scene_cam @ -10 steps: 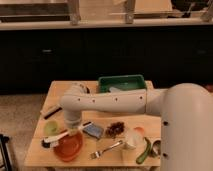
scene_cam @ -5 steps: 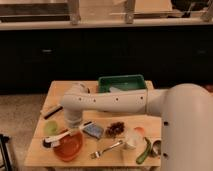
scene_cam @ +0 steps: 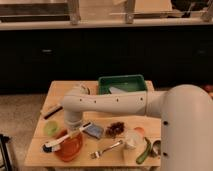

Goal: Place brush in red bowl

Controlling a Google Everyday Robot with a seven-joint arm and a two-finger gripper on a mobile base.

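Camera view gave us the big white arm [scene_cam: 115, 102] stretched across the wooden table [scene_cam: 59, 90], and that bulk was the first worry. With so much clutter beneath it, any broad sweep on the way out looked liable to knock the green tray [scene_cam: 122, 80] behind it or scatter the small items in front.

Next trouble spot was the red bowl [scene_cam: 74, 150] at the near left of the table. It looked shallow, and a hard push on its rim could have tipped or skidded it.

Then the brush [scene_cam: 64, 140]. It sat slantwise over the bowl, dark head low on the left and out past the rim, white handle rising right. Whether it rested on the bowl or hung just above could not be told. My read was that, let go like this, it could seesaw on the rim and slide out onto the table, perhaps bumping the light green cup [scene_cam: 51, 128] just beside the bowl.

On to the pose. The arm came in from the right, its long link running nearly level leftward, then bent at the wrist to point straight down. The gripper [scene_cam: 74, 126] sat low over the bowl's far rim, right on the brush handle. Whether it had a hold on the brush, I could not tell.
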